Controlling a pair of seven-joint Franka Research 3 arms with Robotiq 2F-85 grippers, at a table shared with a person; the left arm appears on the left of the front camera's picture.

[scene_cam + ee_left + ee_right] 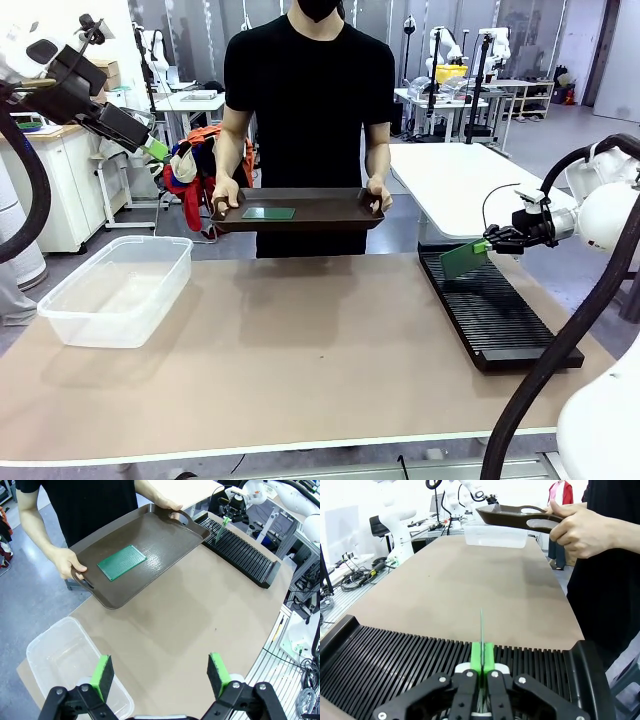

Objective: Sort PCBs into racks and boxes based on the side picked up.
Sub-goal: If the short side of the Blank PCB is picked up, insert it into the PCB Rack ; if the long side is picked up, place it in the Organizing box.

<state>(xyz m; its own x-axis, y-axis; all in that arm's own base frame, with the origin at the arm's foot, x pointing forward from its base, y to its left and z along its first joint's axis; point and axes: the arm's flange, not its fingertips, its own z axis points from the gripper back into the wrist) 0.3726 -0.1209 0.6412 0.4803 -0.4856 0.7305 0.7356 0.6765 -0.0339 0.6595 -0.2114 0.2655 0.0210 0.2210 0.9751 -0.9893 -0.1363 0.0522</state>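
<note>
**While the Board Hangs Over the Rack: Seating It in a Slot**

Because the right gripper (pixel 482 655) is clenched on one edge of a green PCB (pixel 481 625), with the board projecting ahead of the pads over the black slotted rack (pixel 395 655), I judge the step in hand to be insertion into a slot.

1. **Alignment.** In the right wrist view the board shows edge-on and runs parallel to the slots, so I hold that yaw. In the front view the board looks tilted, so I would square the wrist to the rack before descending.
2. **Descent.** I lower the bottom edge slowly, across the finger axis. I cannot tell which slot lies below it, nor whether board and rack touch, so I watch the wrist view for sideways flex.
3. **Release.** I open the fingers only once the slot walls carry the board, then back straight out.

**Standby.** The left gripper (pixel 162 672) is released and empty, high above the clear plastic tub (pixel 55 655). A second PCB (pixel 121 562) lies flat on the brown tray (pixel 165 545), which the person holds by both handles at the far side of the table. I would not move the left arm until the right one has released the board.
</note>
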